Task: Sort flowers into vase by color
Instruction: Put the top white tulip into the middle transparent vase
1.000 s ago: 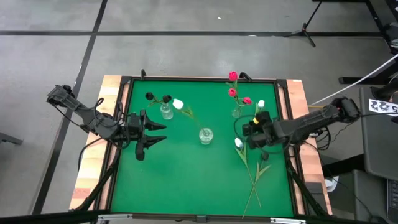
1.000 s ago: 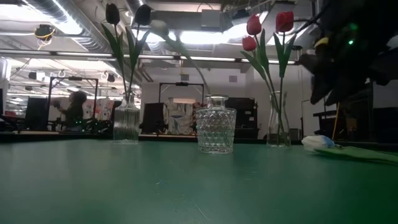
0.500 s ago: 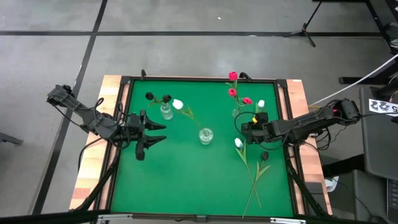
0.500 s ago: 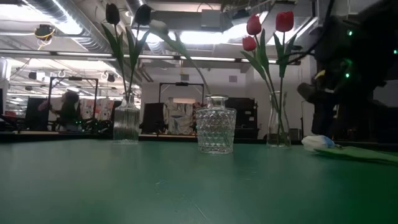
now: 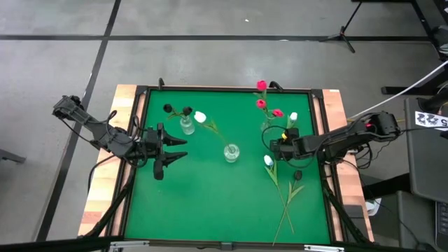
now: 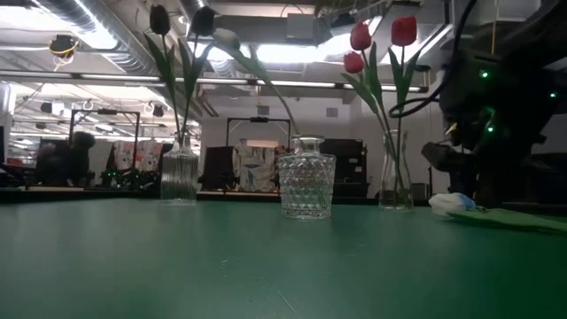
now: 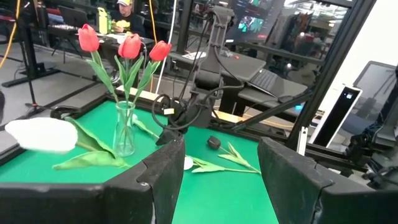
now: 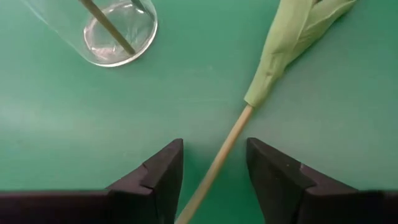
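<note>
Robotics lab or workshop, exposed ceiling ducts (image 6: pixel 53 18) and strip lights; equipment racks, monitors (image 7: pixel 379 81), cables, green tabletop (image 5: pixel 210 196)

- My left arm (image 5: pixel 105 134) comes in from the left edge of the green mat (image 5: pixel 210 203), elbow out past the wooden border, forearm held high and pointing toward the mat's middle.
- left gripper (image 5: pixel 178 148) sits just inside the mat's left edge, fingers spread apart, nothing between them; wrist view confirms a wide gap.
- My right arm (image 5: pixel 350 136) reaches in over the mat's right edge, forearm roughly level, wrist pitched down.
- right gripper (image 5: pixel 274 148) is inside the mat's right half, angled down at it, fingers (image 8: pixel 155 174) parted and straddling a stem, not clamped on it.
</note>
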### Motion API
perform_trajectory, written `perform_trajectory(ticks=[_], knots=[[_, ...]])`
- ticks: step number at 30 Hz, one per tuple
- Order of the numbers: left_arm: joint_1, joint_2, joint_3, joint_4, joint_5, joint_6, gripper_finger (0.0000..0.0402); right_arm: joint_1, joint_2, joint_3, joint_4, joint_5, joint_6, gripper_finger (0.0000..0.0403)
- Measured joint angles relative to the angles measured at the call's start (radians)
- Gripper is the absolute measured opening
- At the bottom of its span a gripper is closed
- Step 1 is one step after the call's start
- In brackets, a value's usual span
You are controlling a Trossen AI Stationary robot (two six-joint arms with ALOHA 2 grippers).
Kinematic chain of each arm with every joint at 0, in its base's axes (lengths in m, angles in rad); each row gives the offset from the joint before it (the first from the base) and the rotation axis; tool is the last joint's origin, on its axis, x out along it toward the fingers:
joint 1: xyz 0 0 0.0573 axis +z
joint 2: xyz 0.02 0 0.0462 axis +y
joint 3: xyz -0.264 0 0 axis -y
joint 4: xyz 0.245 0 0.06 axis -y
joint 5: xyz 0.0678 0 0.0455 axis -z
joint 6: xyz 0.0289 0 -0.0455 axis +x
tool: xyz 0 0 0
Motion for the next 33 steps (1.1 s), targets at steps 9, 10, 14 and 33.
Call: perform_trajectory(ticks=[9,10,14,33], knots=[[0.000,0.000,0.000,0.000,-0.011,0.000,0.0200,-0.006,0.019,0.025,-0.017,-0.009,0.001,0.0030],[0.000,0.000,0.000,0.000,-0.011,0.000,0.0200,-0.006,0.019,0.028,-0.014,-0.006,0.000,0.0017],[0.000,0.000,0.000,-0.004,-0.011,-0.004,0.0200,-0.005,0.019,0.049,-0.005,0.016,0.003,0.0018],[0.000,0.000,0.000,-0.008,-0.011,-0.029,0.0200,-0.028,-0.035,0.318,-0.571,0.270,0.029,0.0003]])
